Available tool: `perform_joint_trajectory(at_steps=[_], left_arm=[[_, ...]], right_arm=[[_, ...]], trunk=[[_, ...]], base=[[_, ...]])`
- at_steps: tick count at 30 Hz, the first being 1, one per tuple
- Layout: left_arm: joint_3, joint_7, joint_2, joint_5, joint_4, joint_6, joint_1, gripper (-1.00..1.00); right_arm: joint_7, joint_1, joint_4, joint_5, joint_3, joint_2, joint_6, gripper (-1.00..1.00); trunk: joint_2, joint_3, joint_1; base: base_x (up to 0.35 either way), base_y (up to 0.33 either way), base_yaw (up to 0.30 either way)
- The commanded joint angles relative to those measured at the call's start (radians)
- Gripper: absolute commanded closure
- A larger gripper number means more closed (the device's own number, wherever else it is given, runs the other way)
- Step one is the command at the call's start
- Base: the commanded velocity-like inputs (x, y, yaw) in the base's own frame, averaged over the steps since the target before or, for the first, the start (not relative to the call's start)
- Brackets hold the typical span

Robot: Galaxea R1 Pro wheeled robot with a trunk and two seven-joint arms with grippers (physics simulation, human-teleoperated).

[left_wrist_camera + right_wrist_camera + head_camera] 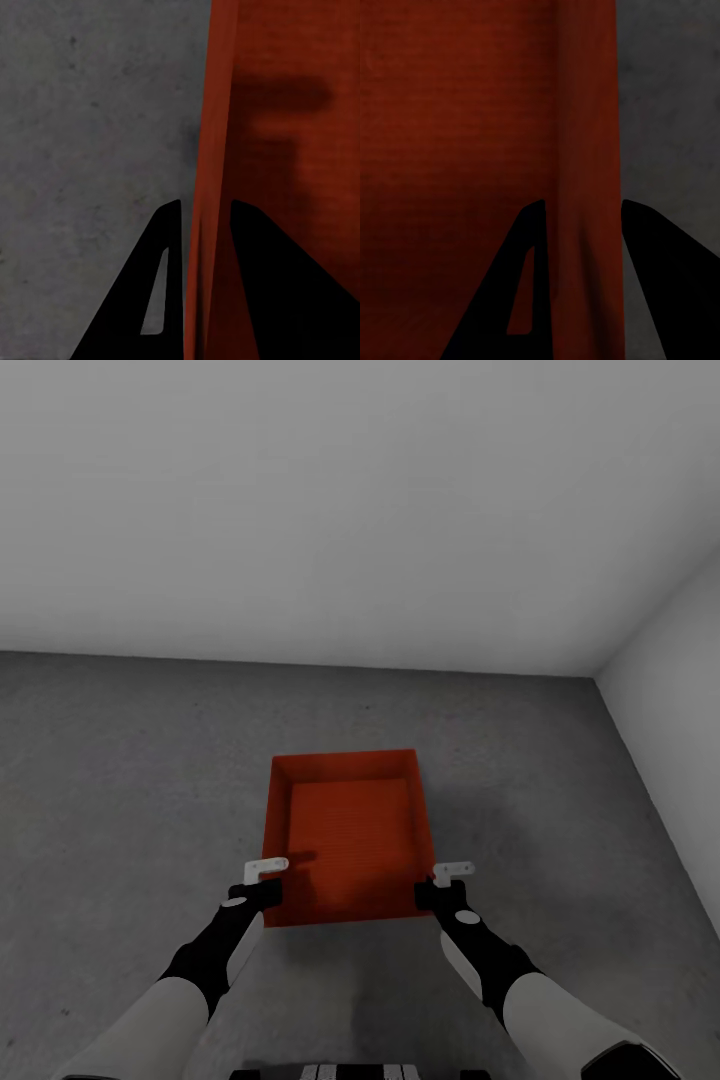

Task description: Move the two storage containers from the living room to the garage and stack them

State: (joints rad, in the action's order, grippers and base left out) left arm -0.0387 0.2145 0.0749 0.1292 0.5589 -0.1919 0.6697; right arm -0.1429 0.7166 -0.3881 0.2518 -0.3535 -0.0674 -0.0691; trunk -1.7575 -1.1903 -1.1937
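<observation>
Orange-red storage container (348, 838) is held up at lower centre of the head view above the grey concrete floor (120, 790), near a white wall corner (600, 678) at right; the left gripper (266, 868) straddles its left wall, fingers either side; the right gripper (452, 872) likewise straddles the right wall.

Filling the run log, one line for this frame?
place: garage, above floor | object: storage container | left pincer: straddles left wall | right pincer: straddles right wall

Head camera high, angled floorward; wrist cameras close along opposite walls (shared: container (350, 840)).
</observation>
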Motion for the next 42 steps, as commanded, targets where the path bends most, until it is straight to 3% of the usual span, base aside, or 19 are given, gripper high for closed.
perform_joint_trajectory(at_steps=[1,28,42], left_arm=[[0.036,0.020,-0.001,-0.017,0.006,-0.006,0.001,1.00],[0.036,0.020,-0.001,-0.017,0.006,-0.006,0.001,1.00],[0.036,0.020,-0.001,-0.017,0.007,-0.006,0.001,1.00]], right_arm=[[-0.084,0.001,0.054,0.017,0.004,0.052,-0.006,1.00],[-0.084,0.001,0.054,0.017,0.004,0.052,-0.007,1.00],[-0.089,0.000,0.054,0.018,0.004,0.050,-0.006,1.00]], trunk=[[-0.008,-0.004,-0.004],[-0.197,-0.088,-0.107],[-0.197,-0.088,-0.107]], base=[[0.000,0.000,0.000],[0.000,0.000,0.000],[0.000,0.000,-0.073]])
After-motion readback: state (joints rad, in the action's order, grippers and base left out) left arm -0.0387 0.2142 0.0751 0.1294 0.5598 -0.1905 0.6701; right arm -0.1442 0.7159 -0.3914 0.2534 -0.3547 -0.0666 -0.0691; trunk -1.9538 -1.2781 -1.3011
